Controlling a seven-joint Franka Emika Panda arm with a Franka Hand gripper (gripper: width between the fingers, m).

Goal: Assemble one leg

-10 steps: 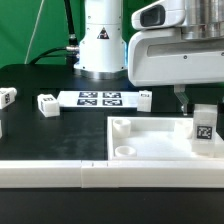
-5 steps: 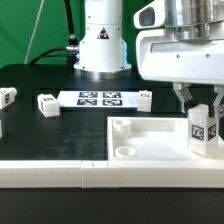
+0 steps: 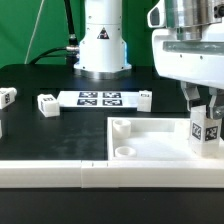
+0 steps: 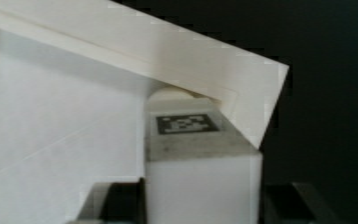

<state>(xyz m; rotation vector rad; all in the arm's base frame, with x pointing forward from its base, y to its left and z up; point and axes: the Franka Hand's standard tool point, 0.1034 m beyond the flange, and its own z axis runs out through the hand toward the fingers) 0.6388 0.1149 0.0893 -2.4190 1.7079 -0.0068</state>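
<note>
My gripper [image 3: 204,108] is shut on the leg [image 3: 207,134], a short white post with a black-and-white tag on its side. It holds the leg upright at the far right end of the large white panel [image 3: 150,140], low over the panel's right corner. In the wrist view the leg [image 4: 202,150] stands between my dark fingers [image 4: 114,206], with its tag facing the camera. Its far end meets the raised corner of the panel [image 4: 87,110]. Whether the leg's lower end touches the panel is hidden.
Three more tagged white legs lie on the black table at the back: one [image 3: 7,96], another [image 3: 47,103] and a third [image 3: 145,99]. The marker board [image 3: 98,98] lies between them. The robot base [image 3: 103,40] stands behind. A white rail [image 3: 60,172] runs along the front.
My gripper has turned in place, keeping the leg at the panel's right corner.
</note>
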